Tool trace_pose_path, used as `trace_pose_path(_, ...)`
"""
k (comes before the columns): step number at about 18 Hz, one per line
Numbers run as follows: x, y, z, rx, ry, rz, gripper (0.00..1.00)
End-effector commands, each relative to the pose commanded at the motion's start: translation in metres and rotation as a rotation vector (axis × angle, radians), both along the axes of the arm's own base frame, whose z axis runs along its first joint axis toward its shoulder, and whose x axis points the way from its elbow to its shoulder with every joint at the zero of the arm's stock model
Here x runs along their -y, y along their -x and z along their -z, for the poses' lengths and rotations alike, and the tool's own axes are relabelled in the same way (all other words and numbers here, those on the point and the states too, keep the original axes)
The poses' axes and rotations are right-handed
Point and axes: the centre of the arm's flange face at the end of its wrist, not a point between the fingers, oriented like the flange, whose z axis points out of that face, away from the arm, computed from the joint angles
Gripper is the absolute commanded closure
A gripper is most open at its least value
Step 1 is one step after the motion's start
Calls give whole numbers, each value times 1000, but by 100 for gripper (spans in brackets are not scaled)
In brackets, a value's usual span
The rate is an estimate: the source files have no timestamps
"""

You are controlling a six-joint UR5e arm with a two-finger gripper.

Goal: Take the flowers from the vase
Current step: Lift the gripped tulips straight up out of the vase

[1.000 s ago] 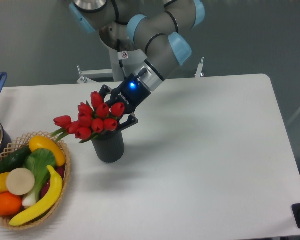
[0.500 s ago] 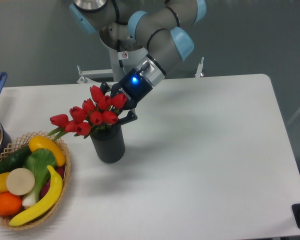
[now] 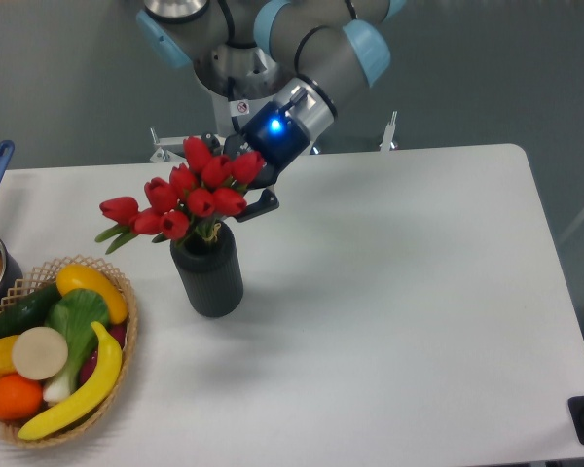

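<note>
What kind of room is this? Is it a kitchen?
Probably a robot lab, not a kitchen. A robot arm stands behind a plain white table by a bare grey wall. The flowers, vase and basket look like practice props.

grey ur5e arm [image 3: 302, 34] with pale blue joint caps

silver wrist band at two o'clock from a bright blue light; black gripper [image 3: 248, 190] body below; small red-and-white sticker on the base column.

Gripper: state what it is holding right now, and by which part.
The gripper holds the flowers, gripped at the right side of the bunch just below the buds; the exact contact is hidden. The stems sit partly in the vase.
</note>
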Motion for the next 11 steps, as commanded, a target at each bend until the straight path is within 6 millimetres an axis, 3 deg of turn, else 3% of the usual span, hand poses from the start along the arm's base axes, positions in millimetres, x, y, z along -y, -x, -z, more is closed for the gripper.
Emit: trace_pose_path(11,2,18,-42,103,-50,-28,100)
